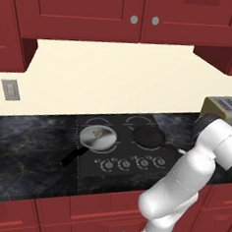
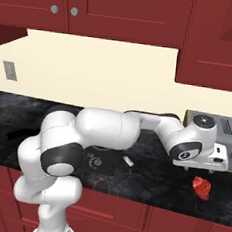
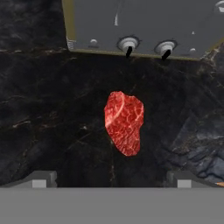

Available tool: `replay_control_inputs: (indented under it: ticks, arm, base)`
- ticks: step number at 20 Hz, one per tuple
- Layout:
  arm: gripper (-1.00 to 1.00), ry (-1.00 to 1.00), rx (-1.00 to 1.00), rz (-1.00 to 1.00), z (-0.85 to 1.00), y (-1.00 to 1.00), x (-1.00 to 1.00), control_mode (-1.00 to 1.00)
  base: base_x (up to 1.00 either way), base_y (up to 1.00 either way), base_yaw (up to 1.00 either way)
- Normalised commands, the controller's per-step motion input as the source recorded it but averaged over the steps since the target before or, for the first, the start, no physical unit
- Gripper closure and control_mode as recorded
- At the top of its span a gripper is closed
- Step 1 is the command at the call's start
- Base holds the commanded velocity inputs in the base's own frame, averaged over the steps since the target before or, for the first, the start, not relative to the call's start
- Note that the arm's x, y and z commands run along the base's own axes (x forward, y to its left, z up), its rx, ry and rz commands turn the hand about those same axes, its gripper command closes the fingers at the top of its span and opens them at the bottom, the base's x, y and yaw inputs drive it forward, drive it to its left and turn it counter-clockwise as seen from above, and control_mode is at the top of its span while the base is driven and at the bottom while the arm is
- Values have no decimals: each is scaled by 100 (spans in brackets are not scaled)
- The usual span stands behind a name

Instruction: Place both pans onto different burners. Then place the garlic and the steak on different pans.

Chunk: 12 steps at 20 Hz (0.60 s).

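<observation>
Dark marble worktop (image 2: 152, 179) carries all. Toaster (image 3: 140, 26) at back edge. Tool (image 3: 111, 179) hovers above steak (image 3: 124, 122), fingers spread wide, empty; steak lies on worktop between fingertips and toaster. Garlic (image 1: 98, 134) sits in silver pan (image 1: 98, 138); black pan (image 1: 149, 136) beside it.

Base cams flank; hand cam downward.

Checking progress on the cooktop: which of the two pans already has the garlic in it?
The silver pan on the left burner holds the garlic; the black pan beside it is empty.
</observation>
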Motion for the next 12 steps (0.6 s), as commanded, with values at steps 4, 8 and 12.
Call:
replay_control_inputs:
  ticks: [4,8,12]
  arm:
    - [-100,2,0,0,0,-6,-1,-100]
    - [-100,0,0,0,-5,-4,0,-100]
    - [-100,0,0,0,-12,-9,0,-100]
  base:
    - [0,0,0]
    - [0,0,0]
    - [0,0,0]
